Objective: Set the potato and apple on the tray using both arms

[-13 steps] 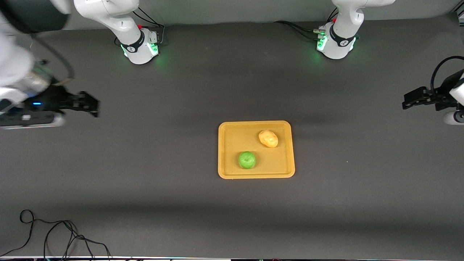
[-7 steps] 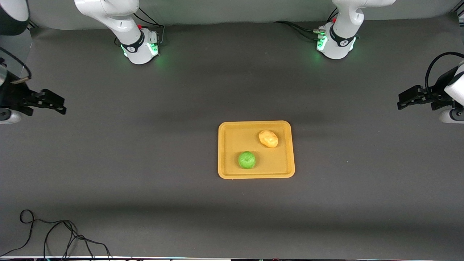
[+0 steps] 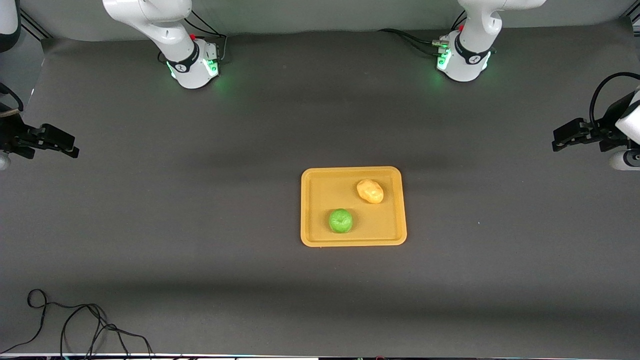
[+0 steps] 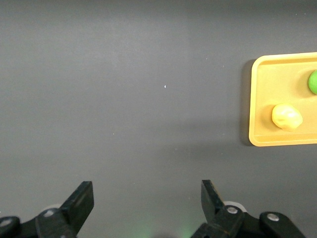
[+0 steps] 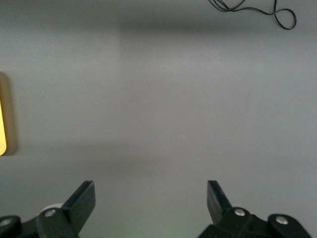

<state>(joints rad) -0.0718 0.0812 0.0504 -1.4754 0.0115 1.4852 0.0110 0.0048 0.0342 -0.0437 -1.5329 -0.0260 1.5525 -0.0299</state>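
White jointed arms (image 3: 150, 15), dark grey joint bands. White bases (image 3: 192, 70) lit green, black cables plugged at bases. Black two-finger grippers (image 4: 146, 206), silver screws at knuckles, black cable loop at wrist.

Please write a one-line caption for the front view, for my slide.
Potato and apple rest apart on the tray; left gripper and right gripper hang open at the table's ends.
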